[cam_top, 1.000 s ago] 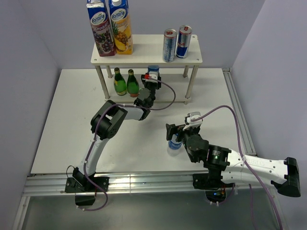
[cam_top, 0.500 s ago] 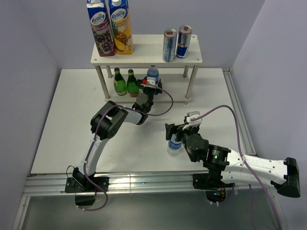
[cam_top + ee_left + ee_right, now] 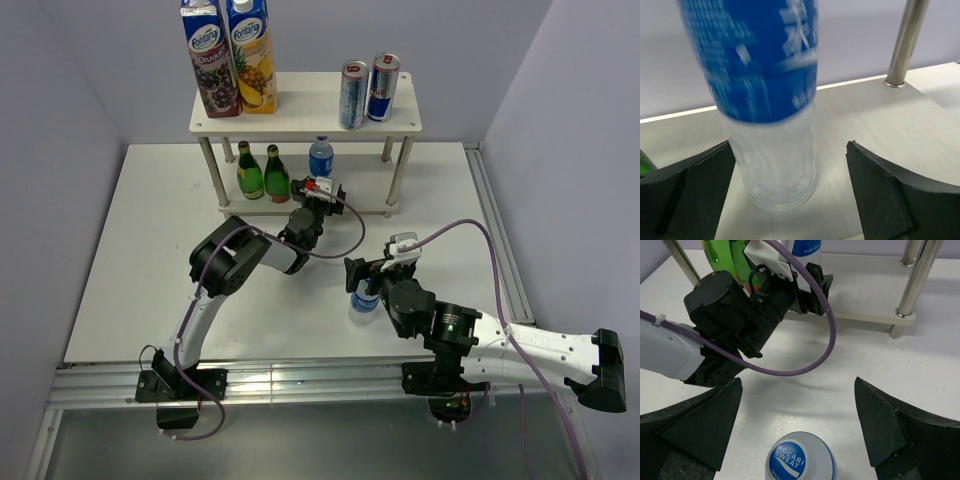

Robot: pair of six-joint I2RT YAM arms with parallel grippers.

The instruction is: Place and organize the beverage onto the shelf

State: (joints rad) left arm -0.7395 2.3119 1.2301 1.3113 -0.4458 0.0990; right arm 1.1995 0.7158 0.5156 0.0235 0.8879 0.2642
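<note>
The shelf [image 3: 305, 105] stands along the far edge of the bench [image 3: 150, 260], with two juice cartons [image 3: 230, 58] and two cans [image 3: 367, 90] on its upper board and two green bottles [image 3: 263, 173] on the lower one. Beside them on the lower board stands a water bottle [image 3: 320, 158], upright. The left gripper [image 3: 322, 190] sits at the front of that board with its jaws spread to either side of the bottle's base. In the left wrist view one finger lies right against the bottle, though I cannot tell whether it touches, while the other is well clear. A second bottle [image 3: 365, 298] stands upright on the bench towards the near edge, right of centre. The right gripper [image 3: 365, 275] hovers over its cap with jaws spread wide and nothing between them pressed. The nearest risk looks to be the left arm backing away. If the close finger drags on the bottle, it could tip it into the green bottles or pull it off the front of the board. For the right arm, a pinch taken high near the cap would let the bottle swing. The run to the lower board passes the left arm, its looping cable [image 3: 345, 215] and a post [image 3: 397, 180], any of which could knock the bottle loose.
</note>
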